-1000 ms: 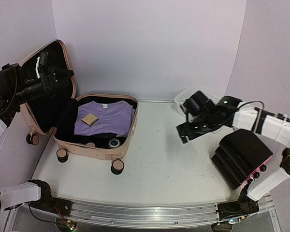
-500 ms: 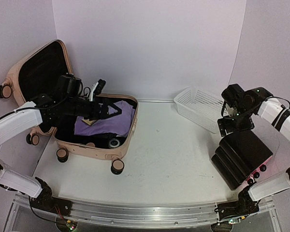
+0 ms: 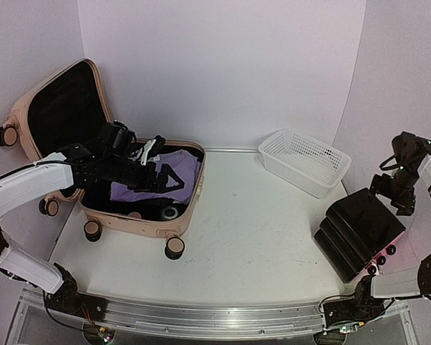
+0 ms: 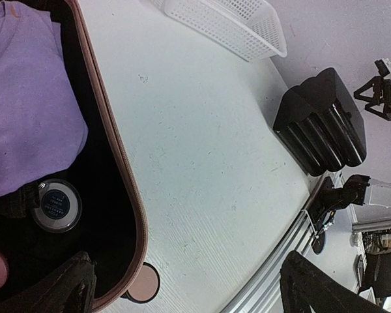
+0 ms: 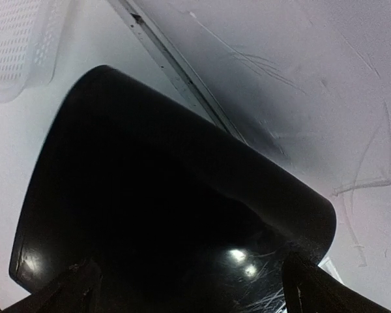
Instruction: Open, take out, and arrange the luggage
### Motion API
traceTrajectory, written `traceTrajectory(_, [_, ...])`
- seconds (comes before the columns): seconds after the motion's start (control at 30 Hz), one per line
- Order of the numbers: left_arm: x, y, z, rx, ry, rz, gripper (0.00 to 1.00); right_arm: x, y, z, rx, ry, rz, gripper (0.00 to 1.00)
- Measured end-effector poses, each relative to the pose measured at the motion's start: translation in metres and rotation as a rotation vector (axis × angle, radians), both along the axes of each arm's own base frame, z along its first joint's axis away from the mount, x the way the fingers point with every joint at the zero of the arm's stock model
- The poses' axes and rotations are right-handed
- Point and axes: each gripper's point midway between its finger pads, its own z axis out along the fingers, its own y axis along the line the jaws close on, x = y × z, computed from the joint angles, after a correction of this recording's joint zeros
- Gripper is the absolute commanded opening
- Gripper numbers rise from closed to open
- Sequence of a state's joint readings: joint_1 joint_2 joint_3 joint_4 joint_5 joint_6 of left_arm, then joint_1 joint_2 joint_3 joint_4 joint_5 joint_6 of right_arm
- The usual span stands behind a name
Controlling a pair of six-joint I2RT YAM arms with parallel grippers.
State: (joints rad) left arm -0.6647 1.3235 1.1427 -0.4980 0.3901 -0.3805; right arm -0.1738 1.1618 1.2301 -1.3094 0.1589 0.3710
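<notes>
Left tool (image 3: 161, 162), released, hangs over the purple shirt (image 3: 187, 164) in the open luggage (image 3: 129, 220); right tool (image 3: 396, 195), released, above the black case (image 3: 359, 233) by the table (image 3: 251, 223)'s right edge.

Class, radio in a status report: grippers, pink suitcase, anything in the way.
Left gripper open, over the open pale pink hard-shell suitcase. Right gripper open, above the black ribbed case. Folded purple shirt inside; nothing blocks it.

Covered and cropped — what cannot be read

Top view: the left gripper (image 3: 164, 159) hides part of the purple shirt (image 3: 189, 165) inside the luggage (image 3: 140, 221). Right wrist view: white basket (image 5: 13, 45) blurred, cropped upper left — black case (image 5: 169, 215) cut off below.
</notes>
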Motion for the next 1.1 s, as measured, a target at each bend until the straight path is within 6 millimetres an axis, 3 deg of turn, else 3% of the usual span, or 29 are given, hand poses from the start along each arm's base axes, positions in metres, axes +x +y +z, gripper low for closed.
traceTrajectory(0.2, [-0.003, -0.008, -0.012, 0.017, 0.030, -0.023, 0.99, -0.009, -0.017, -0.013, 0.149, -0.005, -0.169, 0.98])
traceTrajectory(0.4, [-0.011, -0.015, -0.015, 0.015, 0.041, -0.060, 0.99, 0.007, -0.027, -0.014, 0.269, -0.058, -0.252, 0.98])
traceTrajectory(0.67, [-0.021, -0.025, -0.026, 0.032, 0.060, -0.105, 0.99, 0.020, -0.035, -0.017, 0.258, -0.069, -0.233, 0.98])
traceTrajectory(0.87, [-0.028, -0.029, -0.031, 0.042, 0.072, -0.125, 0.99, 0.035, -0.043, -0.030, 0.260, -0.038, -0.208, 0.98])
traceTrajectory(1.1, [-0.040, -0.040, -0.037, 0.052, 0.083, -0.164, 0.98, 0.041, -0.034, -0.034, 0.261, -0.099, -0.187, 0.98])
